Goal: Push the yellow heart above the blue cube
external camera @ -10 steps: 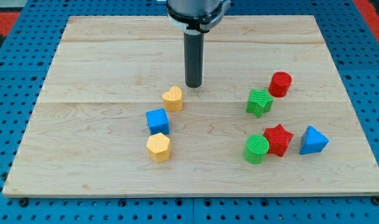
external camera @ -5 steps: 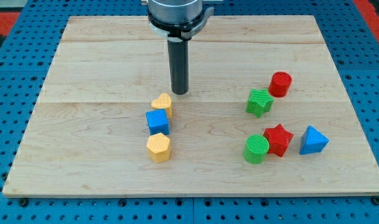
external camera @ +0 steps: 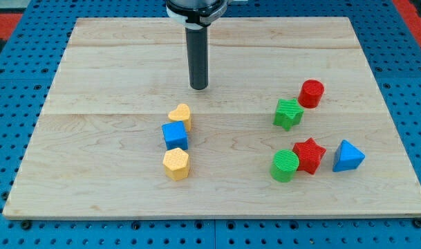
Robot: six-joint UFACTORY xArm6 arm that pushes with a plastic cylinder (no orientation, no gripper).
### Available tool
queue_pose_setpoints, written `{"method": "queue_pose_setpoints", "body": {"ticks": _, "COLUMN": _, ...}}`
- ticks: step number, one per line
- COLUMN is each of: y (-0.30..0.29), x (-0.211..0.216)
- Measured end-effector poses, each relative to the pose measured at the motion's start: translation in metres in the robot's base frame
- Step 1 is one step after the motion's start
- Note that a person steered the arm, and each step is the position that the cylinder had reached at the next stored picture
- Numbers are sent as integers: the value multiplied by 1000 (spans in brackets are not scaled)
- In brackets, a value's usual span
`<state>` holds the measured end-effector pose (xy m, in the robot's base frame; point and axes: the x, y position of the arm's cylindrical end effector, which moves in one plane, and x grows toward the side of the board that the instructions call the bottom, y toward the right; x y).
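Note:
The yellow heart (external camera: 180, 115) lies near the board's middle, touching the top edge of the blue cube (external camera: 175, 135) just below it. A yellow hexagon block (external camera: 176, 164) sits right below the cube, so the three form a short column. My tip (external camera: 198, 88) is above and to the right of the heart, apart from it by a small gap.
On the view's right stand a red cylinder (external camera: 311, 93), a green star (external camera: 287, 113), a green cylinder (external camera: 285, 165), a red star (external camera: 309, 154) and a blue triangle (external camera: 347, 156). The wooden board (external camera: 92, 69) lies on a blue pegboard.
My tip moved left and pushed the yellow heart down-left against the blue cube, then drew back toward the view's top. The heart now rests still on the cube's top edge.

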<state>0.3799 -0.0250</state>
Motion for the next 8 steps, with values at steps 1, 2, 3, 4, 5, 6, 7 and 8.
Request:
{"method": "queue_pose_setpoints", "body": {"ticks": 1, "y": -22, "x": 0}}
{"method": "queue_pose_setpoints", "body": {"ticks": 2, "y": -26, "x": 0}}
{"method": "queue_pose_setpoints", "body": {"ticks": 3, "y": -26, "x": 1}}
{"method": "queue_pose_setpoints", "body": {"ticks": 4, "y": -26, "x": 3}}
{"method": "queue_pose_setpoints", "body": {"ticks": 5, "y": -26, "x": 3}}
{"method": "queue_pose_setpoints", "body": {"ticks": 6, "y": -26, "x": 33}}
{"method": "queue_pose_setpoints", "body": {"ticks": 7, "y": -25, "x": 70}}
{"method": "queue_pose_setpoints", "body": {"ticks": 8, "y": -22, "x": 78}}
